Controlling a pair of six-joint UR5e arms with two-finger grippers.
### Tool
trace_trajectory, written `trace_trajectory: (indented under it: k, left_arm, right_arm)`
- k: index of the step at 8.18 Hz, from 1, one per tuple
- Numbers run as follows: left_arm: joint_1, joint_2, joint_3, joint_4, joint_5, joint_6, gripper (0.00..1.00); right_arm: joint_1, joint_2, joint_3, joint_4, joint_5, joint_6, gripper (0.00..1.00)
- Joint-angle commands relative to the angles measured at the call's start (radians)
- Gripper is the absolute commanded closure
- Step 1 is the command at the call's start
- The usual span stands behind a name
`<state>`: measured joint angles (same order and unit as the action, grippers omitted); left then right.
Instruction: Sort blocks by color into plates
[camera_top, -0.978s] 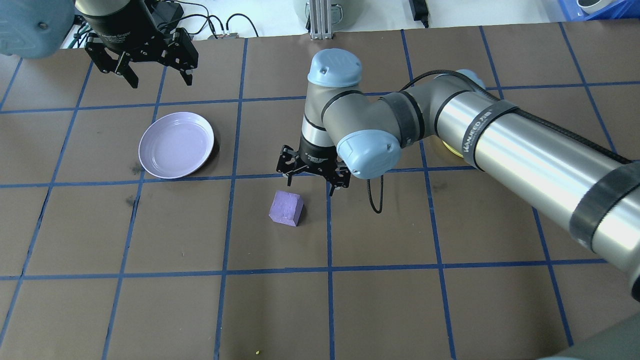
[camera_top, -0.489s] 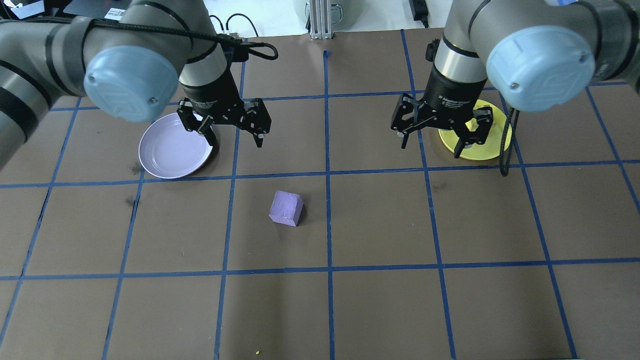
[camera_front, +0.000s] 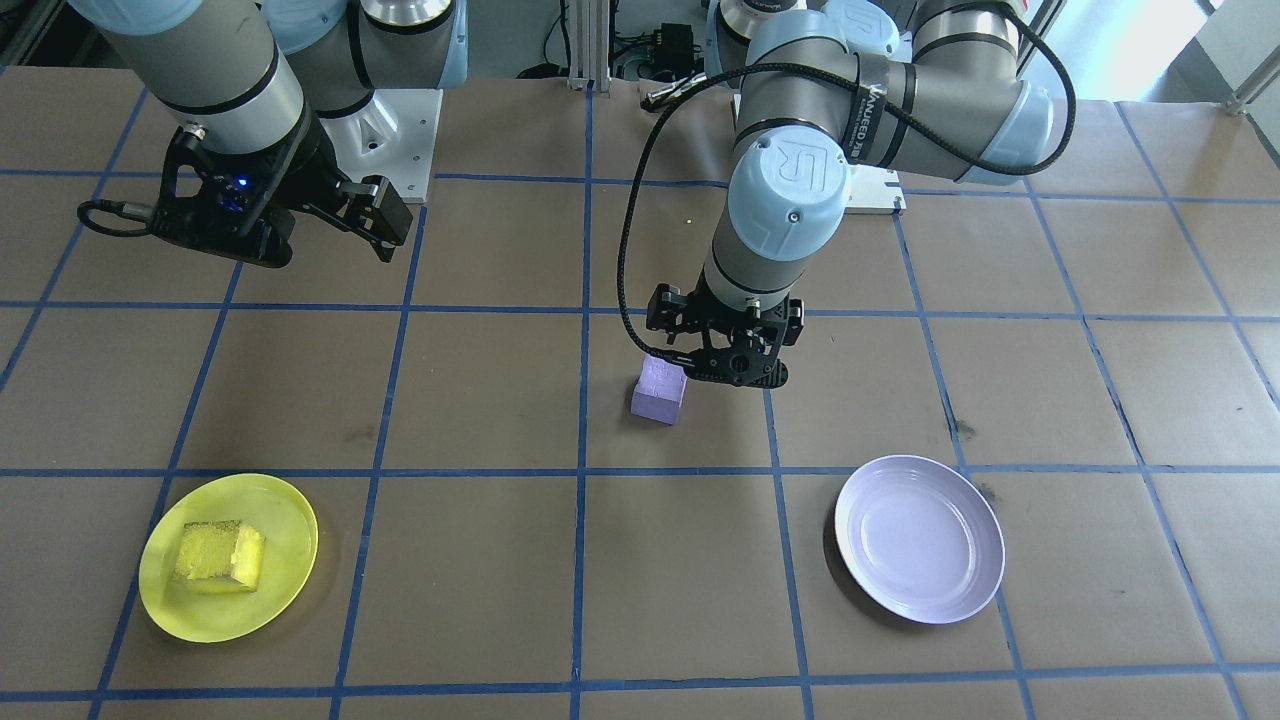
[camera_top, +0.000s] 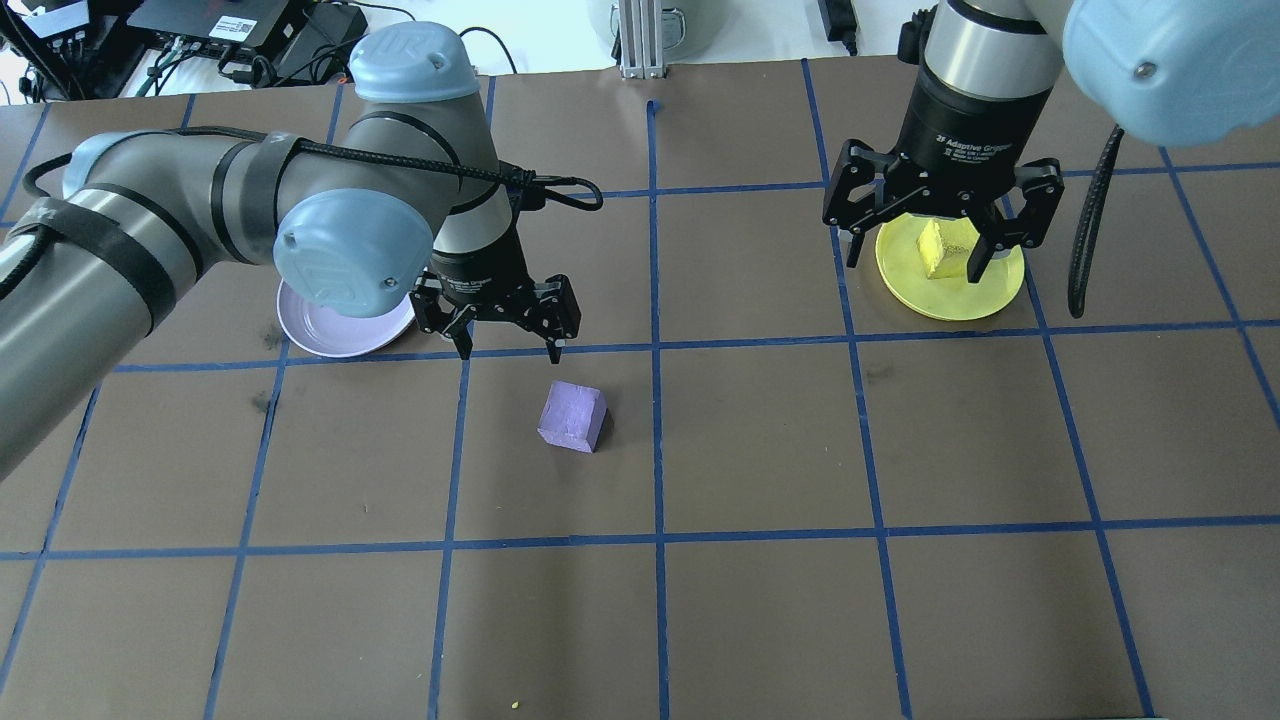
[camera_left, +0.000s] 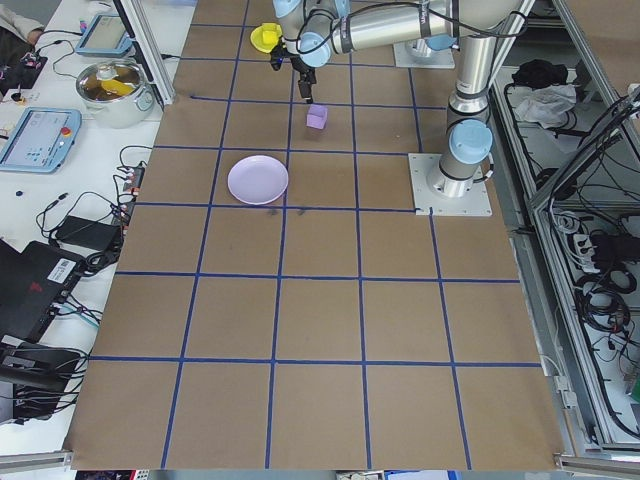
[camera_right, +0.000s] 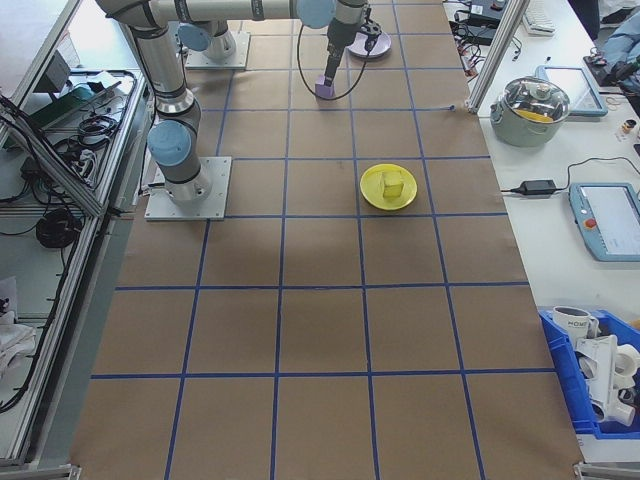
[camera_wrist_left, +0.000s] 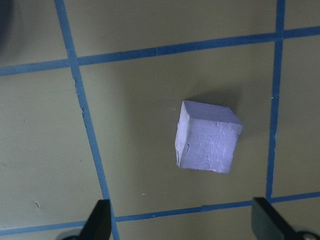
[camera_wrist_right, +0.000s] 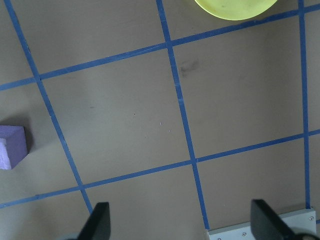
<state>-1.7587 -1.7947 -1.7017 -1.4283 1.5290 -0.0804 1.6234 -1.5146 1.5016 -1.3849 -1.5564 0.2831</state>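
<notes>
Purple block (camera_top: 572, 417) sits alone on the brown surface (camera_top: 760, 620), inside 1 grid square marked by blue tape, apart from both plates. In the left wrist view it lies between and ahead of the 2 fingertips, not touching either.

Left hand (camera_top: 505, 345) hangs above the surface just beyond the purple block, fingers spread and empty. From the front view the hand (camera_front: 722, 362) overlaps the block's upper edge (camera_front: 660, 390), but the overhead view shows a gap between them.

Lavender plate (camera_top: 340, 330) lies further back on the left, partly hidden under the left arm in the overhead view; the front view shows it (camera_front: 920, 540) with nothing in it.

Yellow plate (camera_top: 950, 295) lies at the far right, with the yellow block (camera_top: 940, 250) resting inside it, off centre.

Right hand (camera_top: 915, 262) is raised short of the yellow plate, fingers spread wide either side of the yellow block as seen from overhead, holding nothing. Right wrist view shows only surface, a plate rim, a corner of the purple block and part of a metal base.
</notes>
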Motion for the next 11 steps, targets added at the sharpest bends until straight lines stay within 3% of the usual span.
trace_trajectory:
  k: [1, 5, 11]
  left_arm:
    - [-0.027, -0.058, 0.004, 0.015, 0.002, -0.065, 0.00]
    - [-0.077, -0.163, -0.027, 0.084, -0.006, 0.042, 0.00]
    - [-0.081, -0.199, -0.029, 0.098, -0.003, 0.107, 0.00]
  right_arm:
    - [-0.002, -0.003, -0.012, -0.043, 0.013, -0.114, 0.00]
    - [0.000, -0.007, -0.014, -0.060, 0.022, -0.145, 0.00]
    - [0.001, -0.030, -0.014, -0.060, 0.025, -0.145, 0.00]
